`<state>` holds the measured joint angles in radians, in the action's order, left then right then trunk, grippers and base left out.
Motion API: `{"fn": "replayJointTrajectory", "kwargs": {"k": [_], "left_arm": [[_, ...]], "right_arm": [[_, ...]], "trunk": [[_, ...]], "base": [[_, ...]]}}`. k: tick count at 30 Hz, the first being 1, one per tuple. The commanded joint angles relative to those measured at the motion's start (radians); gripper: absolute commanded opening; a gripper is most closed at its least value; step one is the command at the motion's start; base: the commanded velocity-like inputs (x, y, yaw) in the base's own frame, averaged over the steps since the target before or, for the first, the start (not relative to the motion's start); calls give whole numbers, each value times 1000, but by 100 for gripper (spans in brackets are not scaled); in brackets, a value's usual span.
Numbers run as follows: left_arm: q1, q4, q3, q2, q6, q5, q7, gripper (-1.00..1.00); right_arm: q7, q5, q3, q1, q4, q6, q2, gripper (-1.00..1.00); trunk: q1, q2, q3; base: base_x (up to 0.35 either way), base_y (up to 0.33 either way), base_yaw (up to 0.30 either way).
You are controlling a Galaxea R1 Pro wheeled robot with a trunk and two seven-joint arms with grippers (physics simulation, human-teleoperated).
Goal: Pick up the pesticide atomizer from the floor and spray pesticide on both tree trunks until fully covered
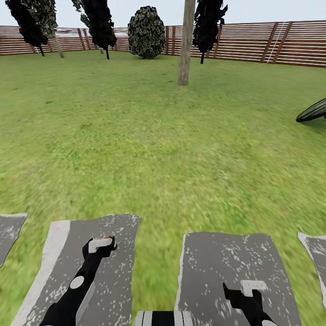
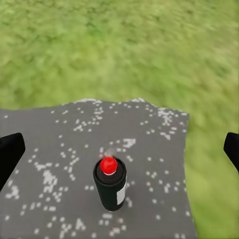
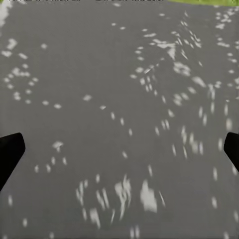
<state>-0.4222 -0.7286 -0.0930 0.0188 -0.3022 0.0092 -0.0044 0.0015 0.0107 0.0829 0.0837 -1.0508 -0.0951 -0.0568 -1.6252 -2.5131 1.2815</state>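
Grey slab point(image 2: 59, 149) edge lies beyond upright atomizer point(image 2: 110, 185).

I log a wide green lawn point(image 1: 149, 136) backed by a brown slatted fence point(image 1: 271, 43), with one thick beige-grey tree trunk point(image 1: 186, 43) standing upright mid-lawn, a round bush point(image 1: 146, 31) near the fence, and dark-leaved trees point(image 1: 100, 20) along the far edge. Near my base lie grey speckled paving slabs point(image 1: 217, 262) set in the grass. My left gripper point(image 1: 100, 246) hangs over one slab and my right gripper point(image 1: 249, 290) over the next; a dark ribbed object point(image 1: 312, 111) lies at the right edge.
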Motion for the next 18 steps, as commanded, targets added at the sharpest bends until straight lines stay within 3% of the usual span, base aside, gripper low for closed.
{"fn": "replayJointTrajectory", "kwargs": {"k": [1, 7, 18], "left_arm": [[0, 0, 0, 0, 0, 0, 0, 100], [0, 0, 1, 0, 0, 0, 0, 100], [0, -1, 0, 0, 0, 0, 0, 100]], "right_arm": [[0, 0, 0, 0, 0, 0, 0, 100], [0, 0, 0, 0, 0, 0, 0, 100], [0, 0, 0, 0, 0, 0, 0, 100]], "trunk": [[0, 0, 0], [0, 0, 0], [0, 0, 0]], "base": [[87, 5, 0], [258, 1, 0], [75, 0, 0]]}}
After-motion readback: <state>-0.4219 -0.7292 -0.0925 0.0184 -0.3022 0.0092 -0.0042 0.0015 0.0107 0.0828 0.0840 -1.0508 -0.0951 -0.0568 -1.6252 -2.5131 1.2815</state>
